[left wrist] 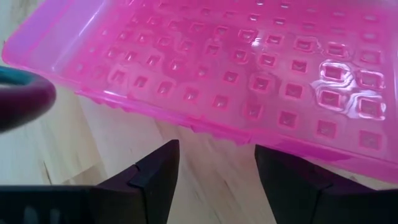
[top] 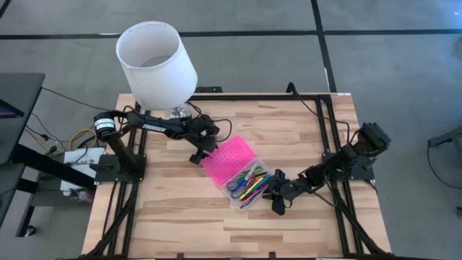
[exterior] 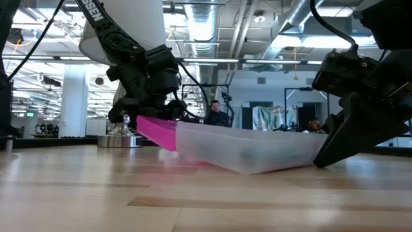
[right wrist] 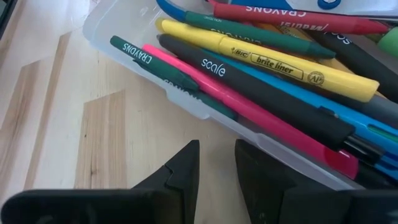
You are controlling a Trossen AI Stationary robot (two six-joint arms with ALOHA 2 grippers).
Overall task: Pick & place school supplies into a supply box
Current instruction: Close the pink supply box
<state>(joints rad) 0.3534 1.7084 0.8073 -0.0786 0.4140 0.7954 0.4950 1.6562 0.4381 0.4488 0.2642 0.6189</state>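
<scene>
Left gripper [top: 200, 154]: fingers apart, at the pink lid's [top: 229, 159] edge.
Right gripper [top: 276, 204]: fingers narrowly apart, empty, beside the clear base [top: 260, 192].
Pens [top: 253, 185]: inside the base.

A wooden table [top: 180, 217] carries the supply box [top: 242, 173] and lampshade [top: 155, 61].

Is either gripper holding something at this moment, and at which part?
Nothing is held. The left gripper is open beside the pink lid; the right gripper is empty beside the clear base.
</scene>
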